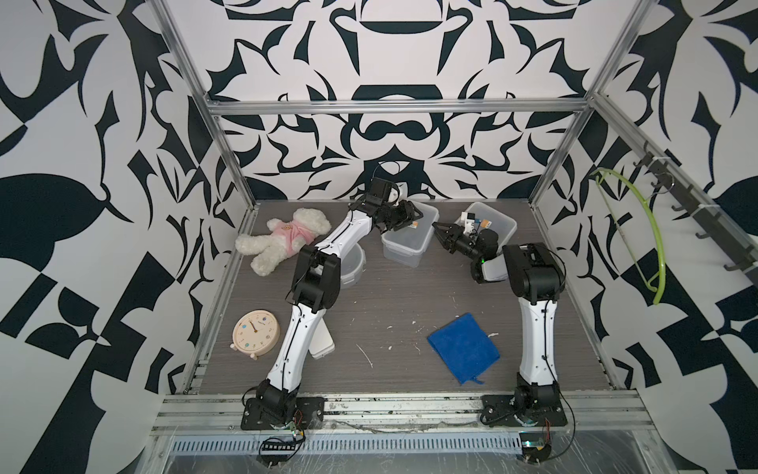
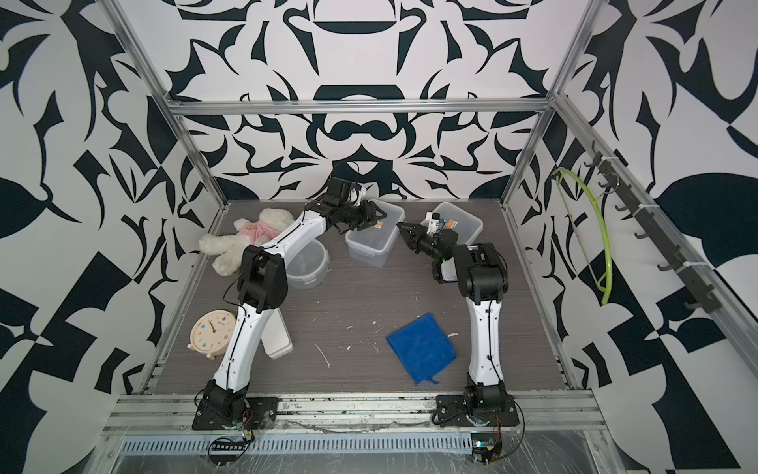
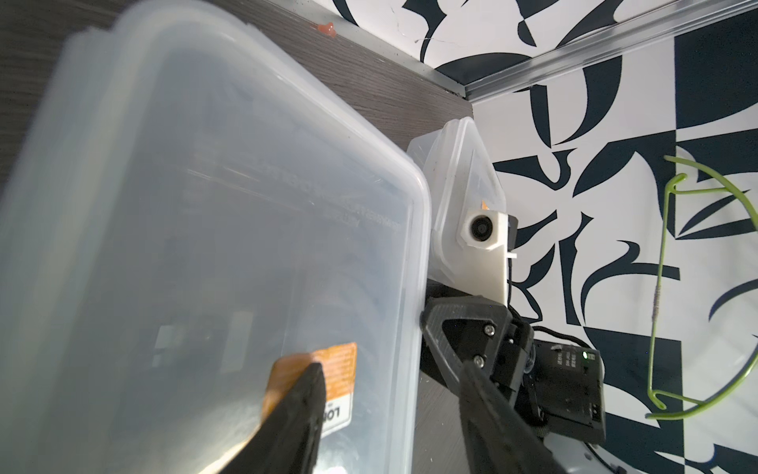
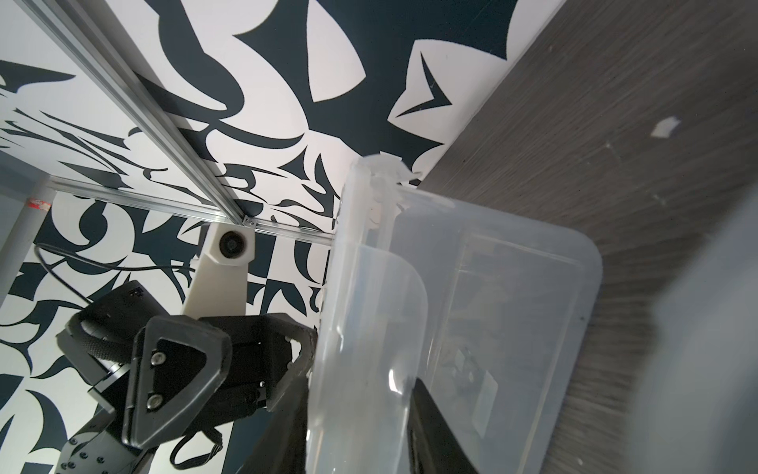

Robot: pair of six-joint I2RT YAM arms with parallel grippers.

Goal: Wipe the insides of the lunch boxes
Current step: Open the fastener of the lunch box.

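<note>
The bit that matters is the middle lunch box (image 1: 404,242), the rectangular one with the orange sticker (image 3: 332,363) on its lid (image 3: 205,205). It sits toward the back of the bench (image 1: 389,299), lid on, right between the two arms. Its long axis runs roughly away from the robot, with the far end leaning a bit to the robot's right.

The left tool (image 1: 412,213) comes in over the far left corner. Its jaws are apart, one finger (image 3: 301,406) over the lid by the sticker and the other hanging past the edge, not pinching anything as far as I can see. The right tool (image 1: 439,229) is at the right-hand long side. Its wrist view shows the jaws either side of the lid rim and the snap clip (image 4: 389,312) folded down there. They're close against it, but I honestly can't tell if it has a bite.

My guess is the clip gets popped next, so the right arm does the work while the left steadies. Wiping hasn't started by the look of it. The blue cloth (image 1: 463,349) lies flat near the front, well apart from all three boxes. The other rectangular lunch box (image 1: 498,219) is just behind the right tool, and the round lunch box (image 2: 309,266) is tucked under the left arm (image 1: 318,275).
</note>
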